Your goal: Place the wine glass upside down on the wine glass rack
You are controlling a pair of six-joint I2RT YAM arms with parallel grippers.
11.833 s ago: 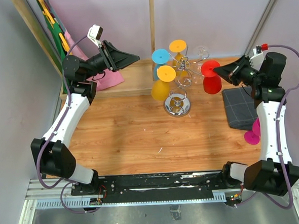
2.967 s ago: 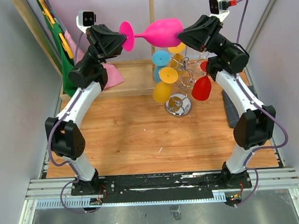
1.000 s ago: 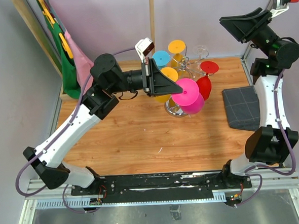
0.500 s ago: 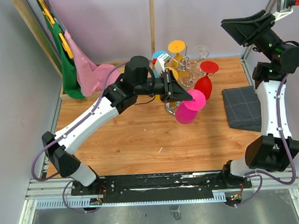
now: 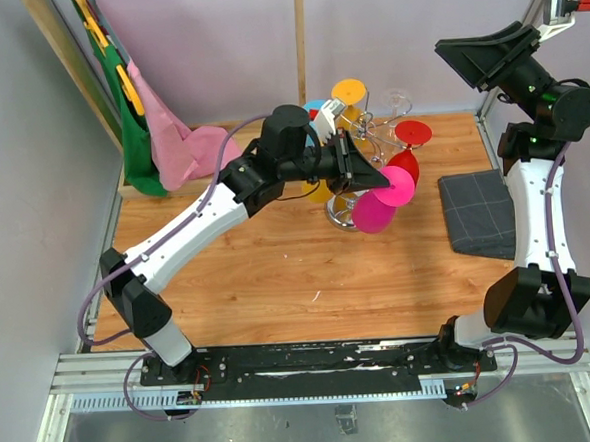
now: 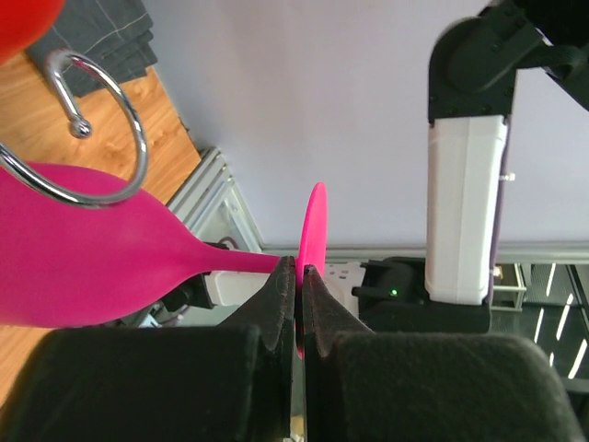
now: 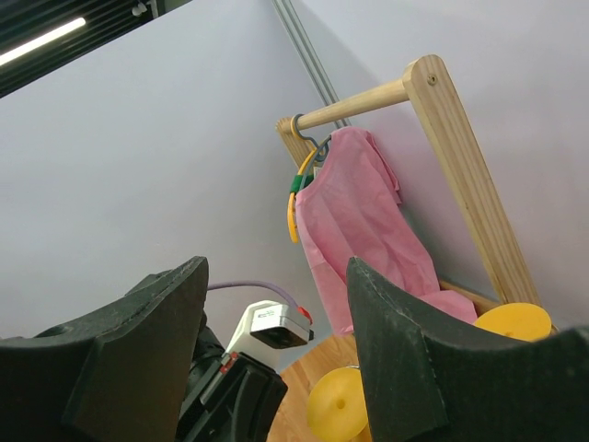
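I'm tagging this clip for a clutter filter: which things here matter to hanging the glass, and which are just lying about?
In the job: pink wine glass, held by the left gripper; chrome wine glass rack.

Just there: grey folded cloth; pink garment on its hanger; red glass and yellow glass already on the rack.
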